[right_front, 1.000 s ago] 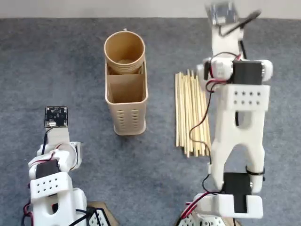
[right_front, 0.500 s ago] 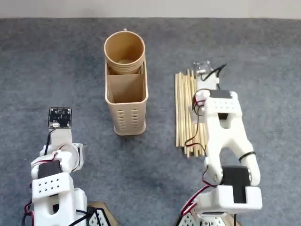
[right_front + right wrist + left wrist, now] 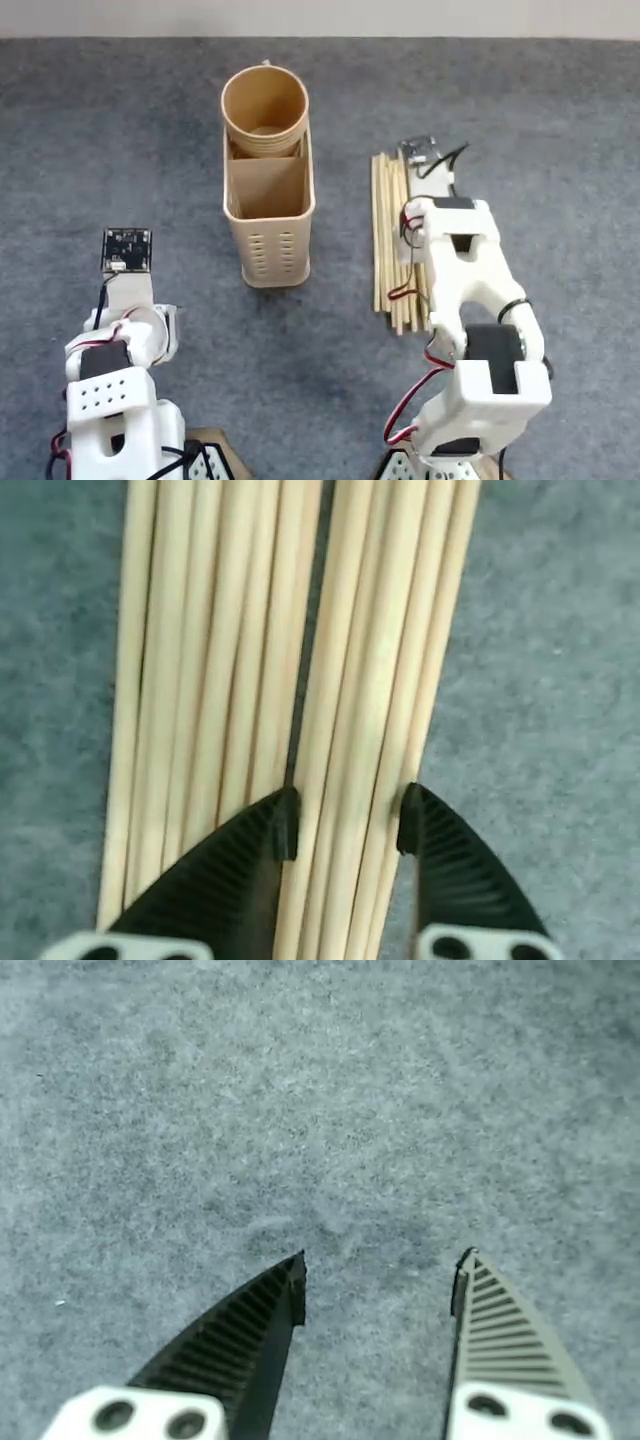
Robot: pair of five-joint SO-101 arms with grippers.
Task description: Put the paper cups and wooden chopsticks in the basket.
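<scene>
We see the right arm point(image 3: 462, 275) stretched low over the bundle of pale wooden chopsticks point(image 3: 385, 230), which lies on the grey carpet point(image 3: 150, 130) just beside the basket, on its right. In the right wrist view, the right gripper point(image 3: 345, 820) sits down among the chopsticks point(image 3: 200, 630) with its two black ribbed jaws parted. A few sticks run between the tips and the rest lie outside them. We cannot tell whether the jaws press on the sticks.

The tall tan plastic basket point(image 3: 270, 255), its near wall perforated, stands upright between the two arms. It has two compartments: the far one holds the stacked brown paper cups point(image 3: 265, 105) and the near one is bare.

The left arm point(image 3: 125, 340) is folded back near the table's front edge, well apart from the basket. Its left gripper point(image 3: 378, 1280) hangs above plain carpet point(image 3: 300, 1110) with jaws spread wide — nothing between them.
</scene>
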